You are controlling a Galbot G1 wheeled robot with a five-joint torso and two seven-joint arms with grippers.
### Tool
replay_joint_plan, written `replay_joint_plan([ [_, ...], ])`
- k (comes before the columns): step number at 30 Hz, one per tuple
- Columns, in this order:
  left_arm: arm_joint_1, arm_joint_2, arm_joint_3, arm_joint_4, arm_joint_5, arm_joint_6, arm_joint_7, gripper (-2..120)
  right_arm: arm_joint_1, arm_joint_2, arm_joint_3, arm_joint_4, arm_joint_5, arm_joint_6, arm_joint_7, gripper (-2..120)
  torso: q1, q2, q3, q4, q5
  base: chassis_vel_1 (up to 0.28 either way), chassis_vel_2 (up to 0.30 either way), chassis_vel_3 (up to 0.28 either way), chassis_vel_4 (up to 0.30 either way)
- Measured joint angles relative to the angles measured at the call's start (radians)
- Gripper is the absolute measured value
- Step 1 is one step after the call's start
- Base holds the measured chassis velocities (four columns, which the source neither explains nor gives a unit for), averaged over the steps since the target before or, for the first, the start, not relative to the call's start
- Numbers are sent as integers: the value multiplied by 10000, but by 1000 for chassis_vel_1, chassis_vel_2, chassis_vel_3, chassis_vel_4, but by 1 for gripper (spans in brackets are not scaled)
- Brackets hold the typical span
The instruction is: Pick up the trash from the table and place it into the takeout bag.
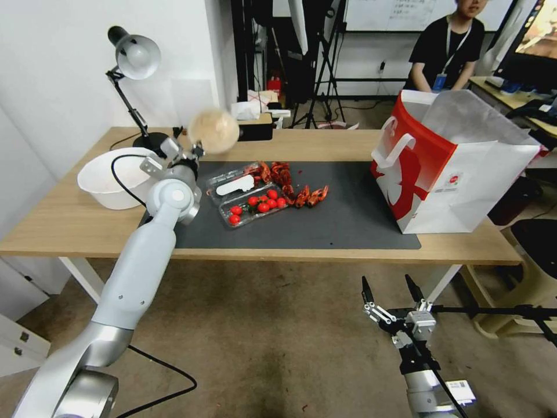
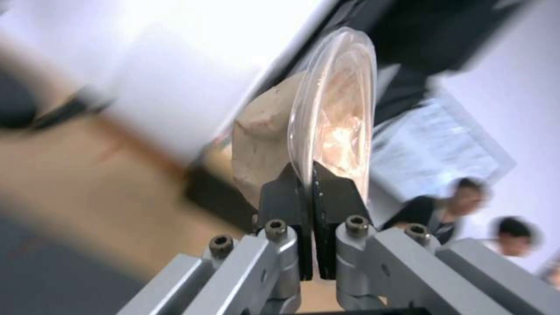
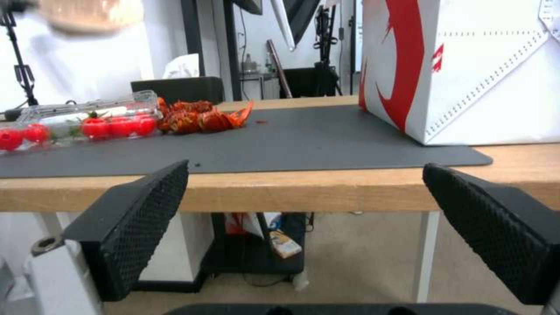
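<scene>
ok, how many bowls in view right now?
2. A big white bowl sits at the table's left end. A shallow beige bowl is clamped in the left end effector, above the table. The takeout bag may hide more.

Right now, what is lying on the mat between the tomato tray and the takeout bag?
In the head view, red crayfish shells lie beside the tomato tray; from there to the takeout bag the grey mat is bare.

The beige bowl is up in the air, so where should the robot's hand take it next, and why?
Probably sideways toward the takeout bag. The left hand is shut on the beige bowl's rim, lifted above the table's left end, and the bag stands open at the far right. The right hand waits open in front of the table.
</scene>
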Motion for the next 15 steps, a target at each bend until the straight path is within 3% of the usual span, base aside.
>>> replay_joint_plan([
  [2,-52,29,58,47,181,-228,693,0,-18,10,2,-1,-12,0,0,100,0,0,0,-2,1,0,0,0,0],
  [3,-52,29,58,47,181,-228,693,0,-18,10,2,-1,-12,0,0,100,0,0,0,-2,1,0,0,0,0],
  [4,-115,66,127,71,402,-348,1274,0,-20,6,6,-16,-19,0,1,100,0,0,0,-1,1,0,0,0,0],
  [6,-126,73,140,77,444,-366,1375,0,-20,4,7,-21,-20,0,1,100,0,0,0,-1,1,0,0,0,0],
  [8,-283,133,289,155,964,-599,2405,0,2,-28,15,-41,-27,-4,6,100,0,0,0,0,2,0,0,0,0],
  [9,-283,133,289,155,964,-599,2405,0,2,-28,15,-41,-27,-4,6,100,0,0,0,0,2,0,0,0,0],
  [12,-537,187,535,158,1299,-779,3547,0,29,-43,20,-40,-50,-38,13,100,0,0,0,1,2,0,0,0,0],
  [14,-588,192,587,155,1330,-804,3747,0,31,-43,20,-38,-58,-43,13,100,0,0,0,1,3,0,0,0,0],
  [15,-908,196,925,110,1432,-878,4632,0,30,-12,2,-26,-129,-54,17,100,0,0,0,-1,2,0,0,0,0],
])
